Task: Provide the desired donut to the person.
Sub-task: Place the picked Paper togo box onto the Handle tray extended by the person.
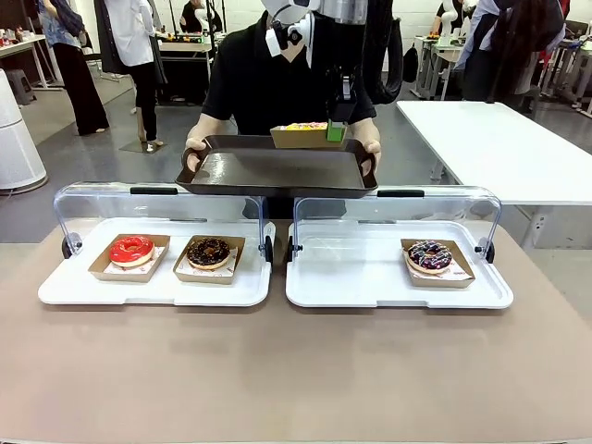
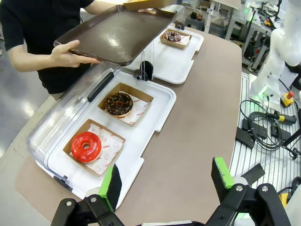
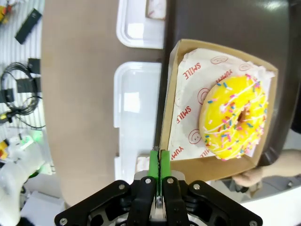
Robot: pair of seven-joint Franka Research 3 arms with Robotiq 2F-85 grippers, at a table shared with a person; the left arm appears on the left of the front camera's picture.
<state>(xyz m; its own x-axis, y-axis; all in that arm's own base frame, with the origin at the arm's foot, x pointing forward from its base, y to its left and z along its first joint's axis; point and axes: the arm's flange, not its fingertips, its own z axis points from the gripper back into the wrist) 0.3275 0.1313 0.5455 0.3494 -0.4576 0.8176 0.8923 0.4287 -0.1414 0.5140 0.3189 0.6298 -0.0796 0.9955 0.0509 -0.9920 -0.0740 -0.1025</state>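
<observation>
The person (image 1: 277,83) in a black shirt holds a dark brown tray (image 1: 277,171) in both hands above the display cases. My right gripper (image 1: 335,132) is shut on the rim of a cardboard boat (image 1: 294,139) that carries the yellow sprinkled donut (image 1: 305,126), at the brown tray's far right part. In the right wrist view the green pads (image 3: 154,165) pinch the boat's wall (image 3: 165,108), with the yellow donut (image 3: 233,117) over the brown tray (image 3: 277,28). I cannot tell whether the boat rests on it. My left gripper (image 2: 167,181) hangs open over the table's near-left end.
Two white display trays with raised clear lids stand on the brown table. The left tray (image 1: 74,291) holds a red donut (image 1: 131,250) and a chocolate donut (image 1: 209,252). The right tray (image 1: 351,277) holds a dark sprinkled donut (image 1: 429,255). A white table (image 1: 499,148) stands at the back right.
</observation>
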